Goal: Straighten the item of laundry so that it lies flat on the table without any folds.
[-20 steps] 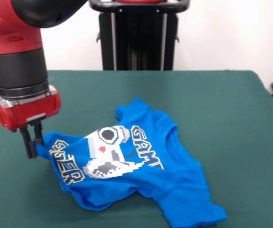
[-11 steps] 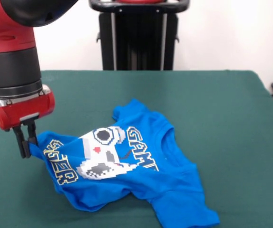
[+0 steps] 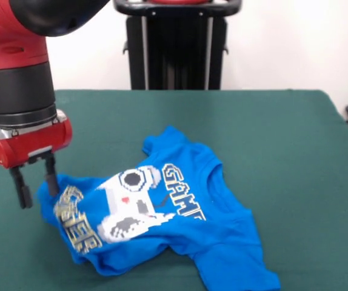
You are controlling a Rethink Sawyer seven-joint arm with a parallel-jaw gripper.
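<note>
Hovering with jaws spread apart and empty, the black two-fingered gripper [image 3: 37,185] hangs at the rumpled bright blue T-shirt's [image 3: 174,224] edge on the dark green felt table [image 3: 271,139].

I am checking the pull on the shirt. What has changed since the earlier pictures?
The red and black gripper opened its jaws and let go of the bright blue T-shirt, whose corner dropped onto the dark green table. The shirt is still creased.
</note>
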